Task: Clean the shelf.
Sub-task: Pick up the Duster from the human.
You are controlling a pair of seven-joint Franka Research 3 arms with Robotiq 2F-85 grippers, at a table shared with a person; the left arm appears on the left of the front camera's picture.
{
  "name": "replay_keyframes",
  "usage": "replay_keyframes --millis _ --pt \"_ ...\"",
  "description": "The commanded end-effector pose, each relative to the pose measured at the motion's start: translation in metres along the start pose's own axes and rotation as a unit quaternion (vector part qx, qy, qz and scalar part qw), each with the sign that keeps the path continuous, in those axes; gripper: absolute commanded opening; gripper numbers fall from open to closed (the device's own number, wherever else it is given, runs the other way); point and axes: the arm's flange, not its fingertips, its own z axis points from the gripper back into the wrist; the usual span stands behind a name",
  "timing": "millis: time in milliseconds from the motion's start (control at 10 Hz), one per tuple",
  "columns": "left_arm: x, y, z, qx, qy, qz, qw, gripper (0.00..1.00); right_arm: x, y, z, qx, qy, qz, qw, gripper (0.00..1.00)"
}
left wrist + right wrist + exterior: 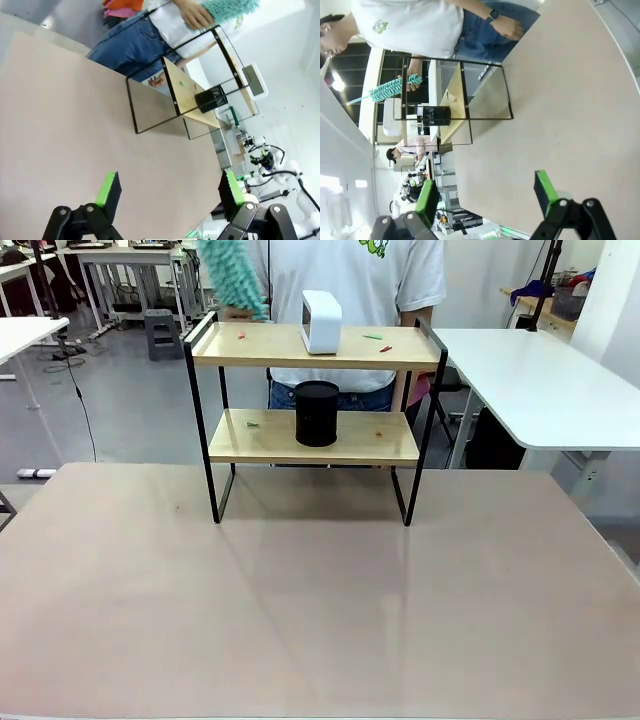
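The shelf point(385, 446) stands at the table's far side, two light wooden boards in a thin black frame. A white box point(322, 321) sits on its top board, and a black cylinder point(317, 413) on the lower one. Small red and green scraps point(378, 338) lie on both boards. A person behind it holds a teal duster point(232, 278) over the top board's left end. In the left wrist view my left gripper point(167, 192) is open above the bare table, well short of the shelf point(189, 97). My right gripper point(487, 192) is likewise open, far from the shelf point(454, 96).
The beige table point(320, 610) spreads wide in front of the shelf. A white table point(540, 380) stands at the right behind it, and more white tables at the back left. The person stands close behind the shelf.
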Motion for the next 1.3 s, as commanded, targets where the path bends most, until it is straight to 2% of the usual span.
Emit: replay_keyframes --millis 0,500,600,700,800,1000,1200 --pt "-0.002 0.001 0.007 -0.007 -0.011 -0.017 1.000 1.00 -0.003 0.003 0.006 0.006 -0.003 0.008 1.000 1.00" --pt "-0.002 0.001 0.007 -0.007 -0.011 -0.017 1.000 1.00 -0.003 0.003 0.006 0.006 -0.003 0.008 1.000 1.00" --pt "-0.005 0.001 0.009 0.001 -0.003 -0.005 1.000 1.00 -0.003 0.003 0.006 0.006 -0.003 0.008 1.000 1.00" --pt "0.007 -0.003 0.007 -0.011 0.015 0.038 0.999 1.00 -0.003 0.003 0.006 0.006 -0.003 0.008 1.000 1.00" --pt "0.028 -0.015 0.003 -0.022 0.036 0.052 0.998 1.00 -0.003 0.003 0.006 0.006 -0.003 0.008 1.000 1.00" --pt "0.090 -0.048 -0.011 -0.023 0.047 0.057 0.997 1.00 -0.003 0.003 0.006 0.006 -0.003 0.008 1.000 1.00" --pt "0.159 -0.084 -0.053 -0.035 0.077 0.055 0.995 1.00 -0.003 0.003 0.006 0.006 -0.003 0.008 1.000 1.00"
